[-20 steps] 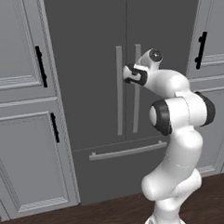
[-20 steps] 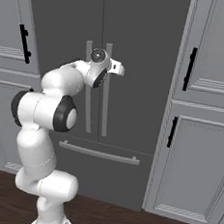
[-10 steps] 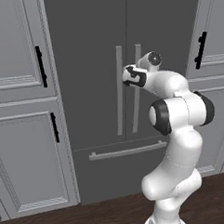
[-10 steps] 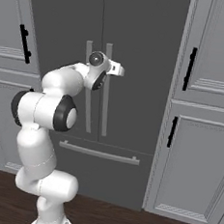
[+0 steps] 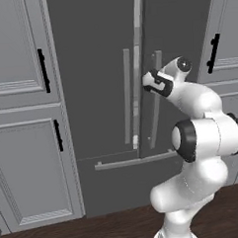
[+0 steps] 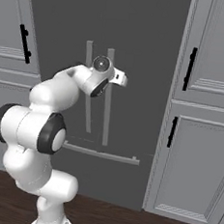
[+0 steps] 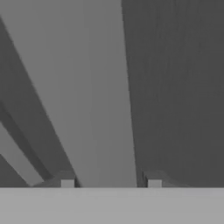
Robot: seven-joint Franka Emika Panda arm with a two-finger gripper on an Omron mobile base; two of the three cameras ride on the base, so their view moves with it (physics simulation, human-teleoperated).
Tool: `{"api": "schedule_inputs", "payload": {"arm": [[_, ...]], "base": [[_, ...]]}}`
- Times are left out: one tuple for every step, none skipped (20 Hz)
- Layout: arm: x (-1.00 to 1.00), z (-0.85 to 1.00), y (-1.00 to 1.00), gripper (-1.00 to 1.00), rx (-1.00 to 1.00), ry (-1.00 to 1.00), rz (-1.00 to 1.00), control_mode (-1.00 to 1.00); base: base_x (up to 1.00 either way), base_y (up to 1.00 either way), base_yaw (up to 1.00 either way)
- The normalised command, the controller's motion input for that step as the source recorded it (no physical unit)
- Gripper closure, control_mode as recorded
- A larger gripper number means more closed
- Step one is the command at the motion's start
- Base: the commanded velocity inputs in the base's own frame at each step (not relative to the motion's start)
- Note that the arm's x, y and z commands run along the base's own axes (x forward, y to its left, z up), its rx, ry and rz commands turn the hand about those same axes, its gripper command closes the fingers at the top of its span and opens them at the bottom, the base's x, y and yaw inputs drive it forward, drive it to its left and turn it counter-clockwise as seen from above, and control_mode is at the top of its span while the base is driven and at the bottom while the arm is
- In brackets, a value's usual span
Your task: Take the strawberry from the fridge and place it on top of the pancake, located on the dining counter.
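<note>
The gripper clamps the right-hand handle of the dark fridge, right door slightly open; the strawberry presumably sits inside; soft, light and easily bruised, it likely wants a gentle pinch across its widest part.

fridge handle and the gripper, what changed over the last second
The gripper closed on the right door handle of the fridge; a second ago its fingers stood open around it. The arm shifted right, pulling the handle along. Right door slightly open, the left handle and drawer bar unchanged.
</note>
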Motion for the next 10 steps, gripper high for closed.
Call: {"api": "schedule_inputs", "payload": {"arm": [[-1.0,0.0,-0.77,1.0,0.2,0.0,0.0,-1.0],[-1.0,0.0,-0.77,1.0,0.2,0.0,0.0,-1.0],[-1.0,0.01,-0.87,1.0,0.22,0.0,0.01,-1.0],[-1.0,0.02,-0.86,1.0,0.2,0.0,0.06,-1.0],[-1.0,0.0,-0.84,1.0,0.19,0.0,0.06,-1.0],[-1.0,0.01,-0.88,1.0,0.19,-0.01,0.09,-1.0],[-1.0,0.0,-0.89,1.0,0.19,0.0,0.13,-1.0],[-1.0,0.0,-0.79,1.0,0.18,0.0,0.13,-1.0],[-0.94,0.0,-0.59,1.0,0.15,0.0,0.13,-1.0],[-0.36,-0.06,-0.29,-1.0,0.06,0.01,0.1,-1.0]], "base": [[0.0,0.0,0.0],[0.0,0.0,0.0],[0.0,0.0,0.0],[0.0,0.0,0.0],[0.0,0.0,0.0],[0.0,0.0,0.0],[0.0,0.0,0.0],[0.0,0.0,0.0],[0.0,0.0,0.0],[0.0,0.0,0.0]]}}
